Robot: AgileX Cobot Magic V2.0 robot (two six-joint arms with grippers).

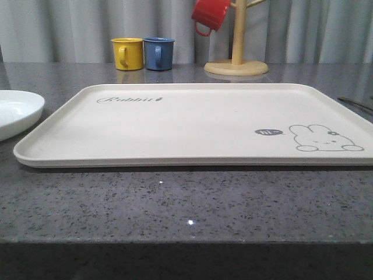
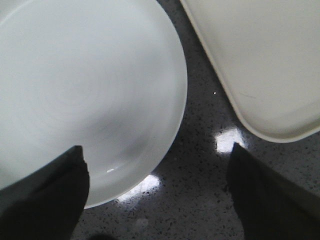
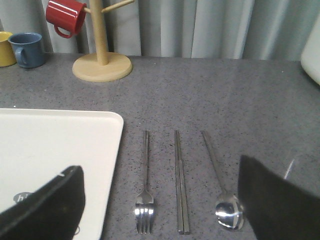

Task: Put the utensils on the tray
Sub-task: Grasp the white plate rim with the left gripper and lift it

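The cream tray [image 1: 192,125] lies across the middle of the table with nothing on it. The white plate [image 1: 14,111] rests on the counter just off its left end. My left gripper [image 2: 159,200] hangs open above the plate [image 2: 85,95], one finger [image 2: 45,200] over its rim and the other over bare counter near the tray corner [image 2: 265,65]. To the right of the tray [image 3: 50,150] the fork [image 3: 145,192], chopsticks [image 3: 181,185] and spoon [image 3: 222,192] lie side by side. My right gripper [image 3: 159,200] is open above them and holds nothing.
At the back stand a yellow mug [image 1: 128,53] and a blue mug [image 1: 158,53]. A red mug [image 1: 210,14] hangs on a wooden mug tree [image 1: 236,58]. A grey curtain closes the rear. A white object [image 3: 311,50] sits far right of the utensils.
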